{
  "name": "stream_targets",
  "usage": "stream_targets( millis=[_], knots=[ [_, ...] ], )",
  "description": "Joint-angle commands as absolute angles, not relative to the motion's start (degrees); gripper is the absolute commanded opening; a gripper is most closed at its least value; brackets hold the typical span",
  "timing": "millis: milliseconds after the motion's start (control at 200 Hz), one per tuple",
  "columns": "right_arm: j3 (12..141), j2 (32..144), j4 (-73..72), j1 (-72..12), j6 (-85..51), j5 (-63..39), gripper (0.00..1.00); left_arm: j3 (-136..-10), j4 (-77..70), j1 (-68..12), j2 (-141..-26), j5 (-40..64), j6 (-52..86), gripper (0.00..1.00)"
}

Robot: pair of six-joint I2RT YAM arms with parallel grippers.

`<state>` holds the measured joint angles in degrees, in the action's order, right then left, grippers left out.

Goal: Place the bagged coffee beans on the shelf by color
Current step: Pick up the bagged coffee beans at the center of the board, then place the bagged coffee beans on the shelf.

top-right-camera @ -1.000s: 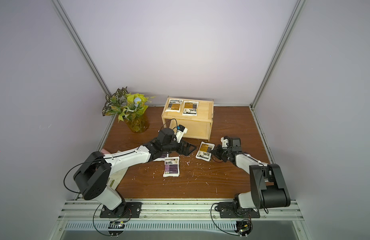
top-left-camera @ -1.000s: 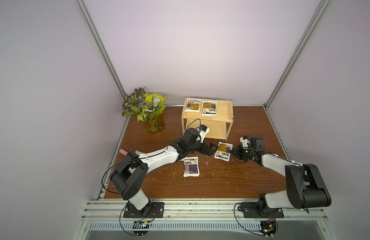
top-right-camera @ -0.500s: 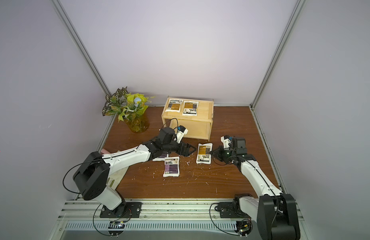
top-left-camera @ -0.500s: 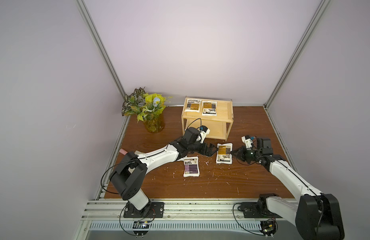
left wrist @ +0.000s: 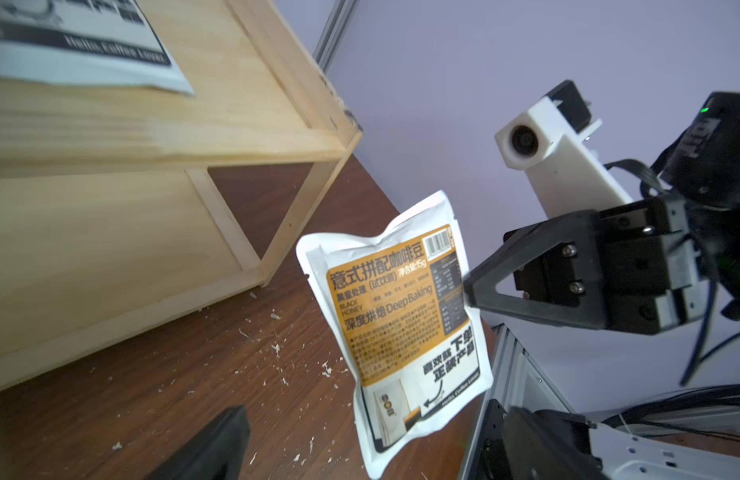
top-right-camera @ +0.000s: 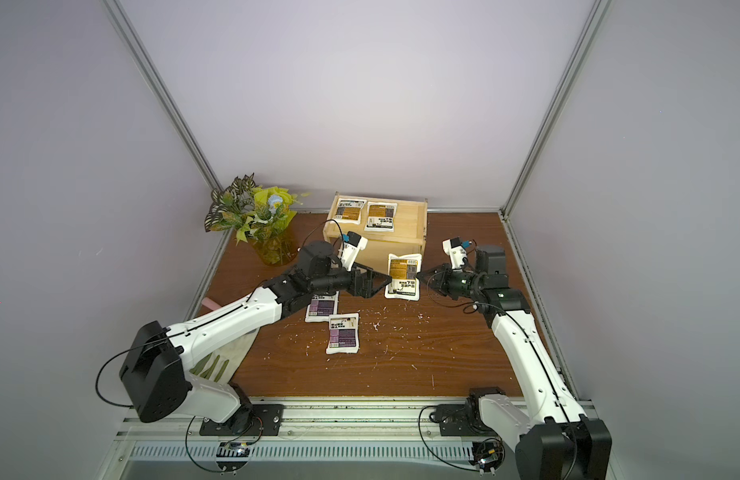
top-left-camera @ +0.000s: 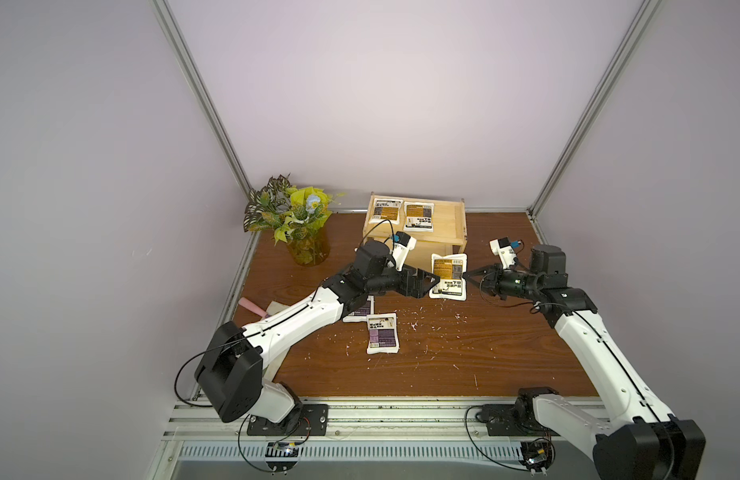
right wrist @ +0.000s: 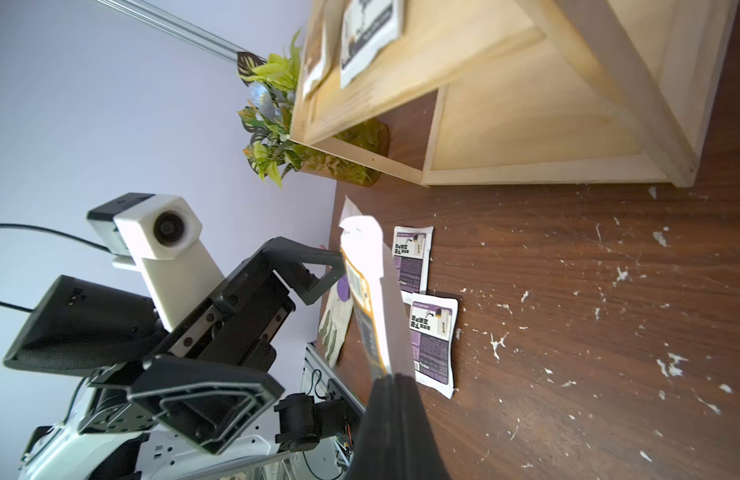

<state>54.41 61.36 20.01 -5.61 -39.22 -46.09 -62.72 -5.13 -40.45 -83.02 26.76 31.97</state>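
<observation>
My right gripper [top-left-camera: 468, 275] is shut on the right edge of an orange-labelled bag of coffee beans [top-left-camera: 448, 276] and holds it upright above the table, in front of the shelf [top-left-camera: 443, 224]. My left gripper [top-left-camera: 430, 286] is open, one of its fingers [right wrist: 302, 253] reaching the bag's opposite edge. Two orange bags [top-left-camera: 387, 209] [top-left-camera: 418, 217] lie on the shelf's top tier. One purple bag [top-left-camera: 383, 333] lies flat on the table. Another purple bag [top-right-camera: 322, 307] is partly hidden under my left arm.
A yellow vase of green leaves [top-left-camera: 302, 232] stands left of the shelf. A pale cloth [top-right-camera: 218, 365] and a pink object [top-left-camera: 252, 306] lie at the table's left edge under my left arm. White crumbs dot the brown tabletop [top-left-camera: 464, 353].
The right gripper has lifted the orange bag off the table and turned it upright. The right arm's elbow has swung out. The left gripper has risen.
</observation>
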Motion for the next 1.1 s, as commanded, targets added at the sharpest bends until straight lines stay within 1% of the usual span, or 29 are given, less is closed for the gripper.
stream_targets(
  millis=[0, 270, 420, 776, 1096],
  knots=[
    [59.8, 63.2, 18.6, -5.5, -40.8, -48.1, 0.0, -65.7, -6.2, -37.3, -81.8, 28.1, 34.4, 1.0],
    [70.4, 71.7, 15.3, -4.8, -42.2, -45.0, 0.0, -76.7, -0.9, -35.4, -86.2, 26.7, 31.2, 1.0],
    [76.4, 77.3, 15.5, -3.5, -41.8, -42.9, 0.0, -80.2, 0.7, -34.6, -88.2, 24.5, 30.8, 1.0],
    [92.8, 90.5, 24.3, -1.6, -35.5, -37.5, 0.0, -80.9, 1.4, -33.9, -88.9, 24.1, 29.5, 1.0],
    [95.8, 95.5, 26.6, -1.4, -33.5, -36.9, 0.0, -79.7, 0.0, -33.9, -88.4, 24.3, 29.8, 1.0]
  ],
)
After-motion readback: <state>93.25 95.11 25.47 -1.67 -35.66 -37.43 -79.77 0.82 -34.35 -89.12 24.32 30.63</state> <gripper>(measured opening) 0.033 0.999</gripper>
